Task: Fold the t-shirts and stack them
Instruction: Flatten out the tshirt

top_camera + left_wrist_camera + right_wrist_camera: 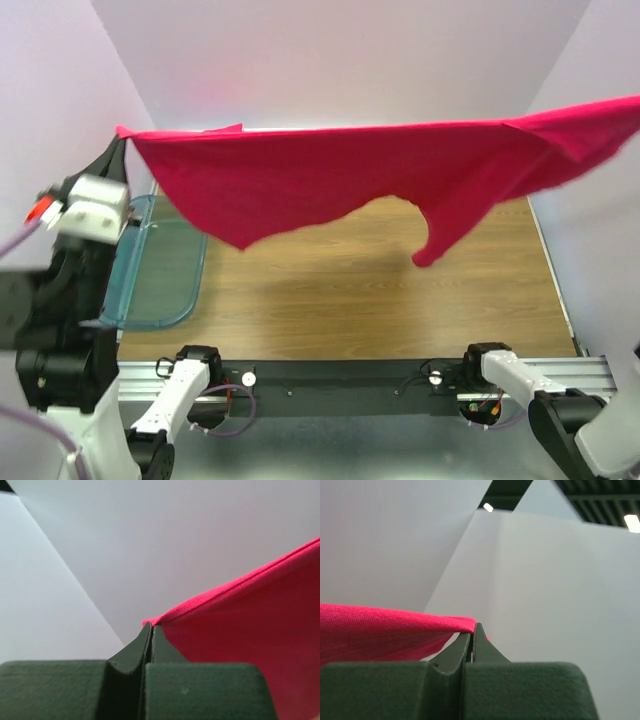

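Observation:
One red-pink t-shirt (pixel 340 180) hangs stretched wide in the air above the table, its top edge taut from left to right. My left gripper (pixel 118 140) is raised at the far left and shut on the shirt's left corner; in the left wrist view the hem (pixel 235 587) runs up and right from the left gripper's (pixel 151 626) tips. My right gripper (pixel 473 626) is shut on the opposite corner, with the cloth (pixel 380 625) pulled off to the left. In the top view the right gripper lies beyond the right edge. The shirt's lower edge droops, a sleeve (pixel 432 245) hanging lowest.
A translucent teal bin (pixel 160 262) sits on the wooden table (pixel 350 300) at the left, beside my left arm. White walls close in the back and both sides. The arm bases (pixel 340 385) stand along the near edge.

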